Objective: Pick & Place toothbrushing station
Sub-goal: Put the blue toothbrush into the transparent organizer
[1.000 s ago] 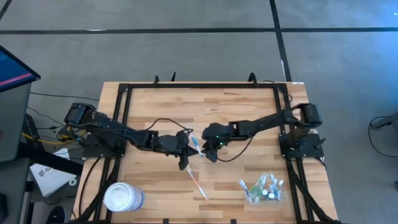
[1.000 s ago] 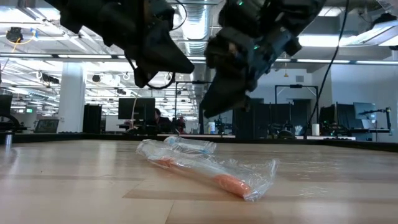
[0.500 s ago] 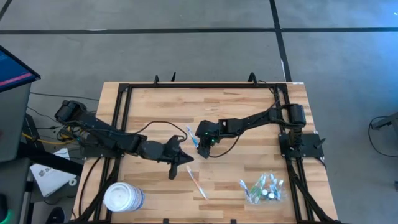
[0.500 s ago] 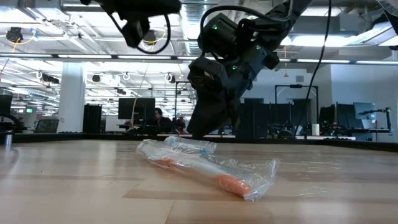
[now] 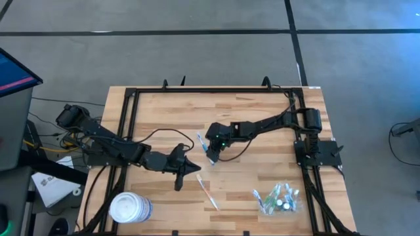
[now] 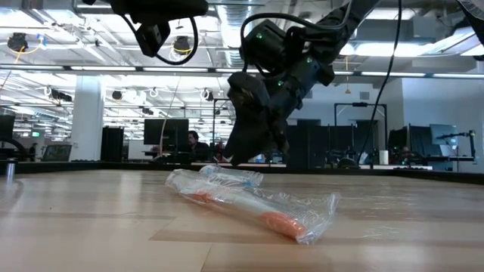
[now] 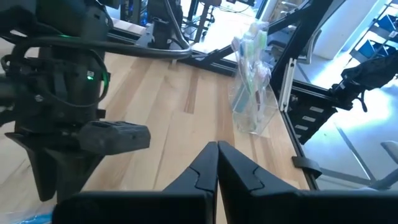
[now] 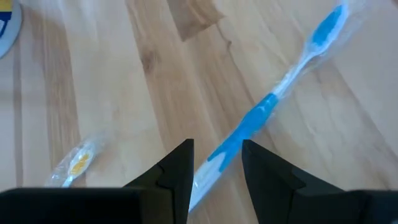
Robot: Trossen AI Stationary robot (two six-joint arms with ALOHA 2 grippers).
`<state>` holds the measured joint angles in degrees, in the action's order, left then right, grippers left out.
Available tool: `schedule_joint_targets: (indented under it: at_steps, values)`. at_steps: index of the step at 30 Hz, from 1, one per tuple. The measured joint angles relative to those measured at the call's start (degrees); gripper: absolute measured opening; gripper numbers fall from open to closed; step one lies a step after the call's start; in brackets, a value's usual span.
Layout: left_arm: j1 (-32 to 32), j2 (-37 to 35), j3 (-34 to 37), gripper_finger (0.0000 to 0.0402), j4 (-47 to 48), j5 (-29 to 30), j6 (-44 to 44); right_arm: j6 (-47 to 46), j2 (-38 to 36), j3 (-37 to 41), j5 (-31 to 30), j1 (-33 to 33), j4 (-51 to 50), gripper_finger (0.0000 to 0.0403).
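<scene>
overhead, the right gripper (image 5: 212,156) hangs near the middle of the table (image 5: 256,111), its arm reaching in from the 3 o'clock side. its fingers (image 8: 177,168) are spread, with the handle end of a blue toothbrush (image 8: 273,96) in a clear wrapper lying on the wood in the gap between them; they are not closed on it. from above, that blue brush (image 5: 204,145) lies at the gripper's 11 o'clock, partly under it.

the left gripper (image 5: 186,170) sits at about 8 o'clock from the right one, apart from it, with its arm coming from the 9 o'clock edge. its fingers (image 7: 208,168) are pressed together and hold nothing (its own camera shows bare wood ahead of them, and the other arm's dark wrist nearby).

an orange toothbrush (image 5: 207,193), also wrapped, lies at 5 o'clock from the left gripper, just clear of its tip. at table height it is the nearer of the two wrapped brushes (image 6: 249,210), with the right gripper (image 6: 253,140) low behind it.

the station (image 5: 277,198) stands toward the table's 4 o'clock corner, well apart from both grippers, a clear holder with several brushes in it. from the left wrist it stands upright near the frame rail (image 7: 254,87).

a white tub (image 5: 129,208) lies at the 7 o'clock corner.
</scene>
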<state>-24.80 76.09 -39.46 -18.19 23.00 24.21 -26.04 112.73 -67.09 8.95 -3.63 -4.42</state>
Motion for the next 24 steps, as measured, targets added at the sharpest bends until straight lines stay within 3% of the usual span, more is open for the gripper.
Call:
schedule_joint_targets:
  at_steps: [24]
  values:
    - [0.0, 0.0, 0.02, 0.0, -1.34, -0.04, -0.06, -0.57, 2.86, -3.43, -1.55, -0.16, -0.49, 0.0127]
